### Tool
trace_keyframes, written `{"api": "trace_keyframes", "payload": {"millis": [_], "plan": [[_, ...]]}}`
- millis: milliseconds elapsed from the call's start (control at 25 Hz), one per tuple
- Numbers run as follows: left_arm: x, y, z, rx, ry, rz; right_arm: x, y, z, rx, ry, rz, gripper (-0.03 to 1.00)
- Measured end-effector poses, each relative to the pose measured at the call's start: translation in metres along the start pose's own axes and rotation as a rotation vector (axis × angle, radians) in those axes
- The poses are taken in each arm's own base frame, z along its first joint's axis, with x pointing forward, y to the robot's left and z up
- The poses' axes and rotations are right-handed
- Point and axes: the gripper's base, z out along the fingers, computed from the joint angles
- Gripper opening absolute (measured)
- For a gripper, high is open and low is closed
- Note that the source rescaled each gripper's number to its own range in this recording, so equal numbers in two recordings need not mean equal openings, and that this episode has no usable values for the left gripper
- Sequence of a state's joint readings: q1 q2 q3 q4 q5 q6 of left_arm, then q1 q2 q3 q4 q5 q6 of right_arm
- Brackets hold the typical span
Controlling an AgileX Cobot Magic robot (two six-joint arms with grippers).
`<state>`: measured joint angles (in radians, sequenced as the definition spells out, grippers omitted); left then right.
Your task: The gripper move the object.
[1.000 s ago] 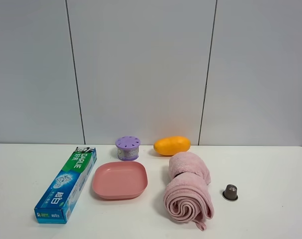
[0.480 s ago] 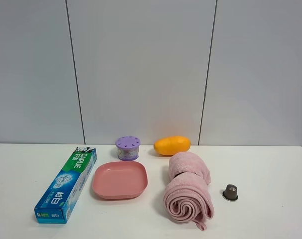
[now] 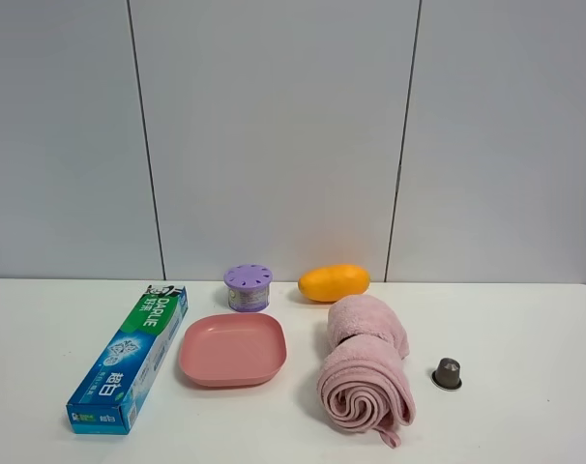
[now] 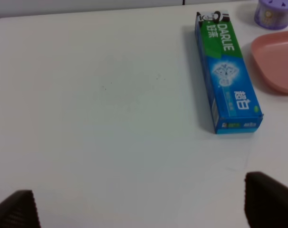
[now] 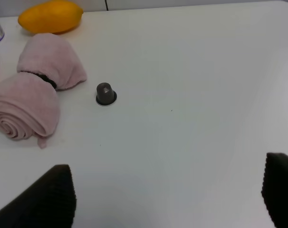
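The object, a tiny dark grey-brown metal capsule (image 3: 448, 373), stands upright on the white table, right of the rolled pink towel (image 3: 365, 372). It also shows in the right wrist view (image 5: 105, 93), well ahead of my right gripper (image 5: 163, 197), whose two black fingertips (image 5: 44, 199) are spread wide with nothing between them. My left gripper (image 4: 143, 209) is also open and empty over bare table, with its fingertips (image 4: 270, 199) at the frame corners. Neither arm shows in the exterior high view.
A blue-green toothpaste box (image 3: 131, 357) lies at the left, also seen from the left wrist (image 4: 227, 71). A pink dish (image 3: 233, 348), a purple holed-lid container (image 3: 248, 287) and a yellow mango (image 3: 334, 282) sit mid-table. The table's right edge runs beyond the capsule.
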<state>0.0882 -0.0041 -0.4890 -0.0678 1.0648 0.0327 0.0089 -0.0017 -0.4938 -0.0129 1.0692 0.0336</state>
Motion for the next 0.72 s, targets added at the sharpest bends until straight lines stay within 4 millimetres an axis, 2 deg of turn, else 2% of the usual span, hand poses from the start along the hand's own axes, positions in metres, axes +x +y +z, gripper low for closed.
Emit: {"api": "trace_keyframes", "payload": {"millis": [720], "plan": [[0.0000, 0.0000, 0.0000, 0.000, 0.000, 0.000, 0.0000, 0.0000, 0.0000, 0.000, 0.000, 0.000, 0.97]]}}
